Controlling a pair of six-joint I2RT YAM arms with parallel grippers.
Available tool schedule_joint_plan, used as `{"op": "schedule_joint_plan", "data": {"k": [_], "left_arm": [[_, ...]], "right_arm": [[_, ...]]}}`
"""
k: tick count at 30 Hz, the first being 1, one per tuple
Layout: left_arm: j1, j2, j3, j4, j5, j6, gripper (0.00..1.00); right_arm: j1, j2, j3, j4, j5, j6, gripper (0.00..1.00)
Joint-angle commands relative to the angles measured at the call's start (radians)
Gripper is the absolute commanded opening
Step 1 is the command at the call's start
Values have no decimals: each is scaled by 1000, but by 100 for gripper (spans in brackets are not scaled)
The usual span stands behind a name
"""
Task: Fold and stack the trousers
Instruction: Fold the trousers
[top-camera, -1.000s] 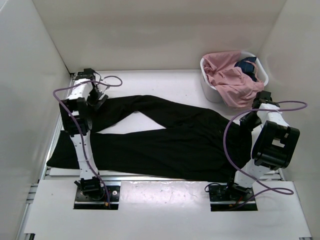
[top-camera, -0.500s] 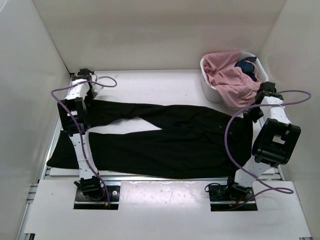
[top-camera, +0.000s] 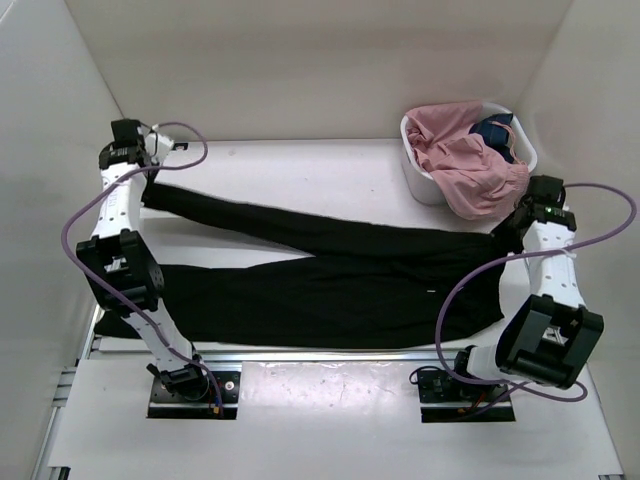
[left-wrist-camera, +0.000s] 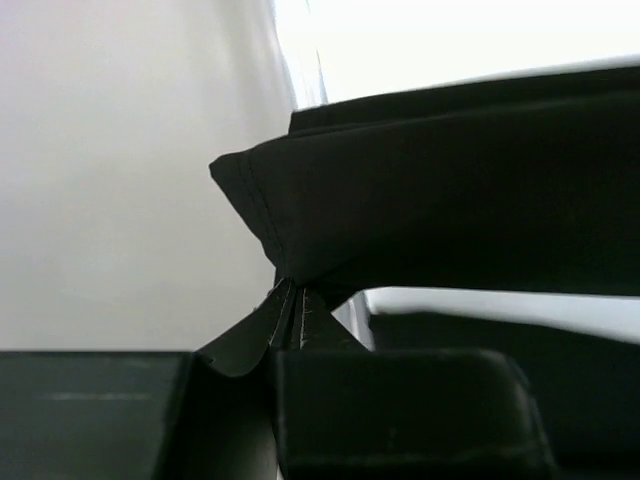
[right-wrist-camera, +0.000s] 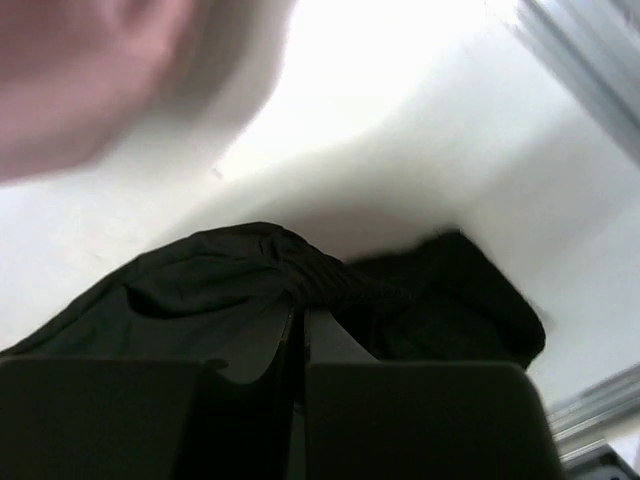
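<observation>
Black trousers (top-camera: 330, 275) lie stretched across the table, waist at the right, legs running left. My left gripper (top-camera: 140, 178) is shut on the cuff of the far leg at the back left and holds that leg taut and lifted; the left wrist view shows the hem (left-wrist-camera: 300, 215) pinched between the fingertips (left-wrist-camera: 290, 300). At the right, my right gripper (top-camera: 517, 228) is shut on the bunched waistband (right-wrist-camera: 300, 270). The near leg (top-camera: 200, 300) rests flat on the table.
A white basket (top-camera: 420, 178) holding pink and dark clothes (top-camera: 465, 150) stands at the back right, close to my right arm. White walls enclose the table on the left, back and right. The table's metal front rail (top-camera: 320, 355) runs along the near edge.
My left gripper shut on the far leg's cuff and pulled it back and left, straightening that leg. My right arm lifted the waistband.
</observation>
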Motion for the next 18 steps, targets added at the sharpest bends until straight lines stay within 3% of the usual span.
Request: {"op": "schedule_joint_plan", "data": {"k": [1, 6, 10, 18], "left_arm": [[43, -39, -113, -22, 11, -16, 14], [62, -96, -207, -2, -33, -26, 14], [150, -148, -210, -2, -33, -52, 14], [351, -324, -512, 18, 43, 1, 14]], "right_arm": [[-6, -48, -82, 24, -15, -42, 0], [-6, -114, -116, 15, -49, -60, 0], [-6, -230, -176, -49, -38, -70, 0], [-6, -633, -435, -257, 111, 191, 0]]}}
